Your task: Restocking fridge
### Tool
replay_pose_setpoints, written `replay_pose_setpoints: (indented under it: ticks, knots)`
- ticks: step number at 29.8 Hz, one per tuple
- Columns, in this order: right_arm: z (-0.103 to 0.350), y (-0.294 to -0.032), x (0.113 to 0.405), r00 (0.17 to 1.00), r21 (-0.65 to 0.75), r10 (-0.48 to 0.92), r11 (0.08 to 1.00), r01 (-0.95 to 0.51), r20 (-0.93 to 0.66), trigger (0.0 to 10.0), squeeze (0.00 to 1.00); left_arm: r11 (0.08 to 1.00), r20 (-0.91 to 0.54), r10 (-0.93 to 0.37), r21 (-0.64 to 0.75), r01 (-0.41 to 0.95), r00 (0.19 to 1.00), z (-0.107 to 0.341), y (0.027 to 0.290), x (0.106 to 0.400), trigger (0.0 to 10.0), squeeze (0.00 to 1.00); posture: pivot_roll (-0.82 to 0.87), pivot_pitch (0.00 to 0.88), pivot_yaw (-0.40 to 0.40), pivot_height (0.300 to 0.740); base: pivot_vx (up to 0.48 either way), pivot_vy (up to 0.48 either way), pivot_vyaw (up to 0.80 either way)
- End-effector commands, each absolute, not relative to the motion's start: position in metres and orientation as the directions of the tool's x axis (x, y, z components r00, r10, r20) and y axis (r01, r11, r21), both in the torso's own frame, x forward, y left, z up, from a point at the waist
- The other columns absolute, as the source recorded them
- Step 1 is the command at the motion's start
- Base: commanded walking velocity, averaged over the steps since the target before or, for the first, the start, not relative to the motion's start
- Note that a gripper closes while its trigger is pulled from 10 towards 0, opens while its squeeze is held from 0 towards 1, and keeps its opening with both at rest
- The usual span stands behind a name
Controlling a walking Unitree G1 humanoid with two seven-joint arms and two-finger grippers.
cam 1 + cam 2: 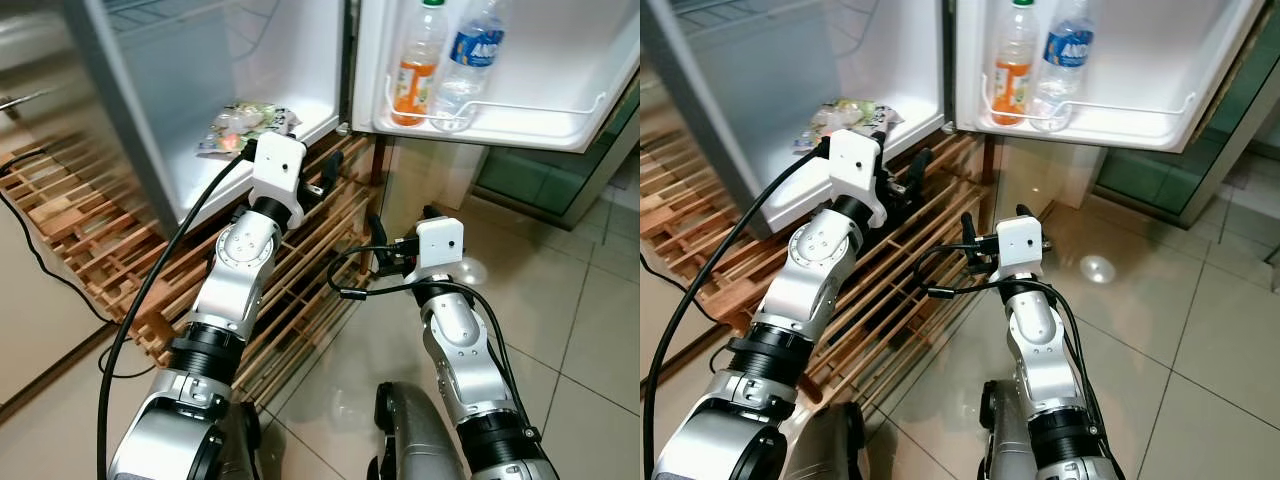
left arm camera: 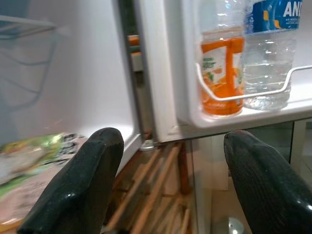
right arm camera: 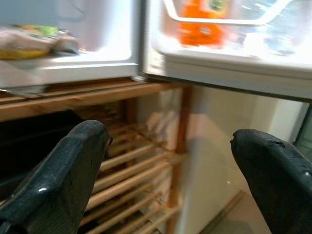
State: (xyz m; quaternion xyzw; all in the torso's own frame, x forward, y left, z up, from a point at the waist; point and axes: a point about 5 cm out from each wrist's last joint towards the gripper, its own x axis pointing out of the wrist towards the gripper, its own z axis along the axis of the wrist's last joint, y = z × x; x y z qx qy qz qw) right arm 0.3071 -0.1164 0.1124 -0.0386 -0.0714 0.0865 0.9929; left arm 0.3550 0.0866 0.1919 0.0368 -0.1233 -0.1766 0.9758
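Fingers on both our grippers stand spread wide with nothing between them. We judge we are between items: goods already sit in the fridge, and neither gripper carries anything to add.

Largest first, the fridge [image 1: 180, 110] takes up the upper left of the head views, its cabinet open and pale inside. Its door [image 1: 540, 60] swings out across the upper right, with a wire-railed shelf along the bottom edge. Below the cabinet, a slatted wooden rack [image 1: 90, 240] runs across the left and centre, and tiled floor [image 1: 590, 330] fills the lower right.

Our left arm reaches up and forward from the lower left, elbow bent, and the left gripper [image 1: 325, 178] hovers at centre, just below the cabinet's front lip and near the hinge. Our right arm rises from the bottom centre, lower and nearer to us, with the right gripper [image 1: 400, 235] pointing towards the rack beneath the door.

On the door shelf, at the top of the frame, an orange drink bottle [image 1: 415, 70] and a water bottle [image 1: 468, 60] stand upright, side by side behind the rail. On the cabinet floor, upper centre-left, lies a flat food packet [image 1: 245, 125], close above the left gripper.

Nothing to load shows within reach, so we think the next move calls for drawing both arms back and turning to find the next item.
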Motion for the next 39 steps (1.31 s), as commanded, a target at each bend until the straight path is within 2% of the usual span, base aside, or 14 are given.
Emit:
replay_pose_setpoints:
  ticks: [1,8,16,22,29,39]
  knots:
    - [0.120,-0.117,0.310,0.973,-0.077,0.166,0.985,-0.155,0.159,10.0,0.00,0.940,0.243,-0.341,0.109,0.323,0.908,0.198,0.089,0.356,10.0,0.00,-0.15,0.000,0.032,0.591,0.251,-0.405,0.00]
    - [0.120,-0.116,0.310,0.972,-0.080,0.173,0.983,-0.162,0.157,10.0,0.00,0.939,0.251,-0.342,0.115,0.323,0.905,0.200,0.086,0.355,10.0,0.00,-0.14,0.000,0.031,0.591,0.269,-0.391,0.51]
    - [0.119,-0.112,0.310,0.968,-0.081,0.205,0.978,-0.195,0.142,10.0,0.00,0.965,0.195,-0.251,0.128,0.229,0.948,0.194,0.095,0.362,10.0,0.00,-0.14,0.000,0.023,0.591,0.000,0.000,0.56]
    - [0.117,-0.110,0.308,0.967,-0.075,0.218,0.975,-0.210,0.132,10.0,0.00,0.961,0.158,-0.269,0.106,0.254,0.950,0.190,0.096,0.370,10.0,0.00,-0.13,0.000,0.016,0.591,0.000,0.000,0.00]
    - [0.114,-0.107,0.302,0.964,-0.068,0.234,0.971,-0.227,0.123,10.0,0.00,0.965,0.102,-0.247,0.113,0.236,0.964,0.200,0.101,0.398,10.0,0.00,-0.15,0.000,0.021,0.591,0.000,0.000,0.00]
    - [0.109,-0.110,0.270,0.966,-0.083,0.239,0.969,-0.231,0.095,10.0,0.00,0.970,0.024,-0.236,0.068,0.234,0.971,0.201,0.096,0.410,10.0,0.00,-0.25,0.000,0.052,0.591,0.000,0.000,0.00]
